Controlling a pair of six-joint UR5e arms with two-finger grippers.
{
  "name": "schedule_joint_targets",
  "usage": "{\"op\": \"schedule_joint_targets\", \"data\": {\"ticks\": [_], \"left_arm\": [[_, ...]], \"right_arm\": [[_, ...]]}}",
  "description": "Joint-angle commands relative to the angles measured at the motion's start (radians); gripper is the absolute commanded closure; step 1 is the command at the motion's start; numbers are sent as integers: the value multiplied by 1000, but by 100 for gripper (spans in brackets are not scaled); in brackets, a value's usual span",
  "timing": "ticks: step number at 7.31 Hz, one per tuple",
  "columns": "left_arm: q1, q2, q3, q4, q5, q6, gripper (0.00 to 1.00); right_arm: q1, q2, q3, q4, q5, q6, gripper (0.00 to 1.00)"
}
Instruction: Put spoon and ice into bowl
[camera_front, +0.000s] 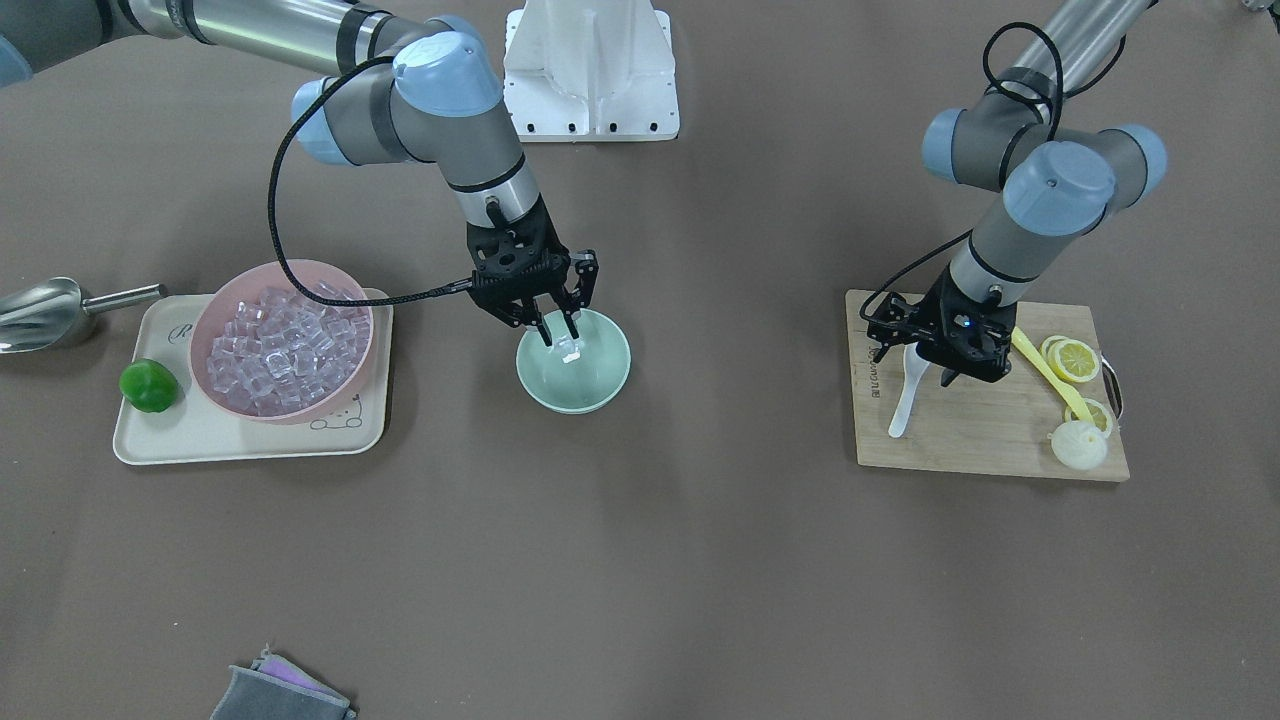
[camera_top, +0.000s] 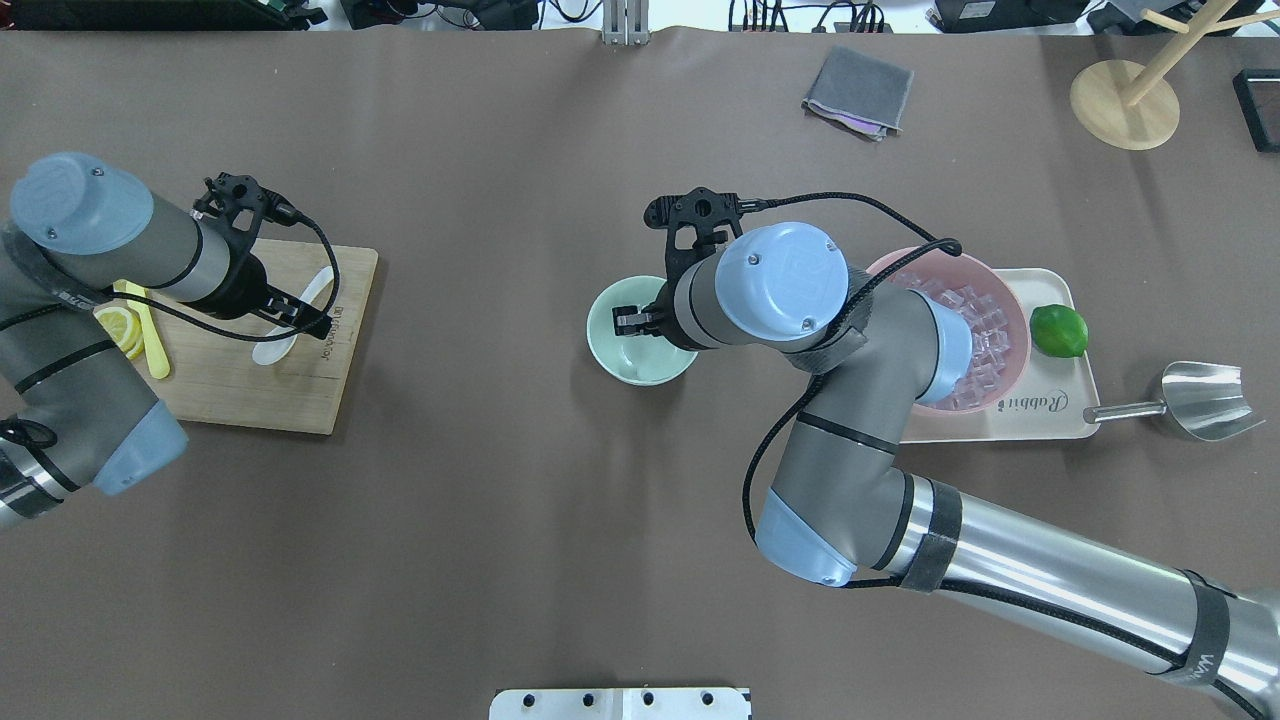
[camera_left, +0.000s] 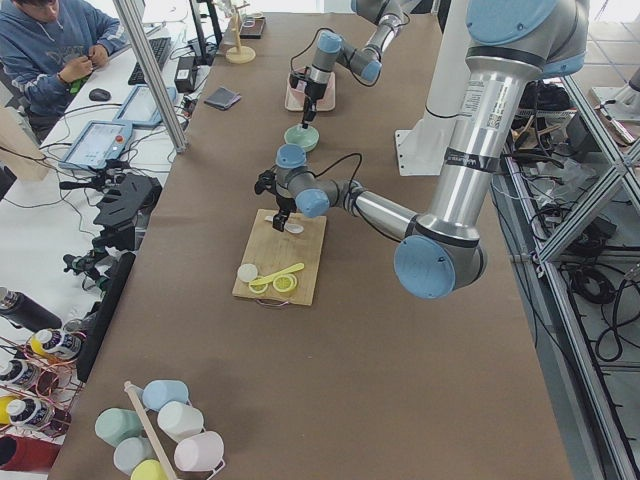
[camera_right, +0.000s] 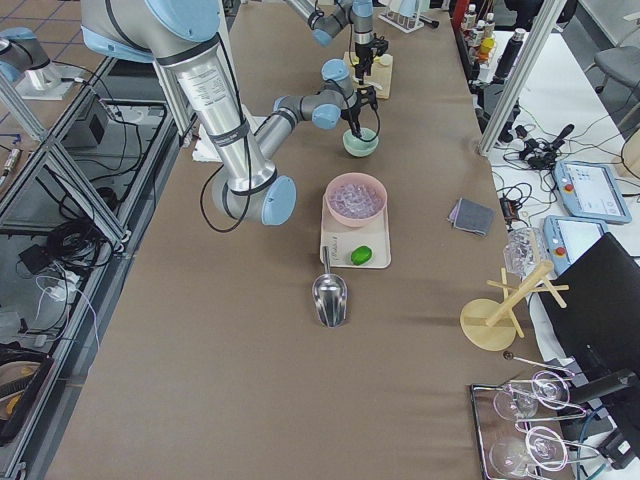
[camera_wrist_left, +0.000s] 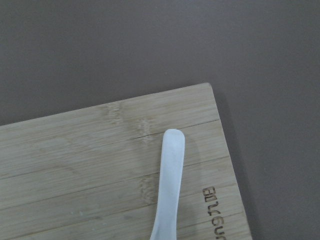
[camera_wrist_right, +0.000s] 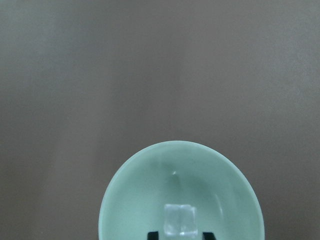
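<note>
The mint-green bowl (camera_front: 600, 385) stands mid-table; it also shows in the overhead view (camera_top: 610, 345) and the right wrist view (camera_wrist_right: 130, 200). One clear ice cube (camera_front: 570, 349) lies inside it (camera_wrist_right: 180, 219). My right gripper (camera_front: 560, 328) hangs over the bowl, its fingertips (camera_wrist_right: 152, 234) a little apart from the cube on either side, open. The white spoon (camera_front: 903, 395) lies flat on the wooden cutting board (camera_front: 980, 430); its handle shows in the left wrist view (camera_wrist_left: 169, 185). My left gripper (camera_front: 915, 365) is low over the spoon's head end, jaws open on either side of it.
A pink bowl (camera_front: 282, 340) full of ice cubes sits on a cream tray (camera_front: 180, 440) with a lime (camera_front: 149, 386). A steel scoop (camera_front: 40, 312) lies beside the tray. A yellow utensil (camera_front: 1045, 370) and lemon slices (camera_front: 1072, 360) share the board. A grey cloth (camera_front: 280, 695) lies near the far edge.
</note>
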Motion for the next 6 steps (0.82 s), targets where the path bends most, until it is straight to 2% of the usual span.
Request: {"op": "schedule_joint_targets", "data": {"ticks": [1, 2, 3, 4, 6], "left_arm": [[3, -24, 37, -2, 0, 10, 19], [4, -24, 37, -4, 0, 11, 48], [4, -32, 46, -4, 0, 11, 85], [4, -42, 54, -4, 0, 11, 100], [3, -70, 50, 7, -14, 7, 100]], "right_arm": [[-3, 12, 6, 1, -8, 49, 0], [-3, 7, 21, 3, -1, 49, 0], [0, -28, 65, 3, 1, 47, 0], [8, -58, 107, 3, 2, 46, 0], [52, -155, 188, 4, 57, 18, 0]]}}
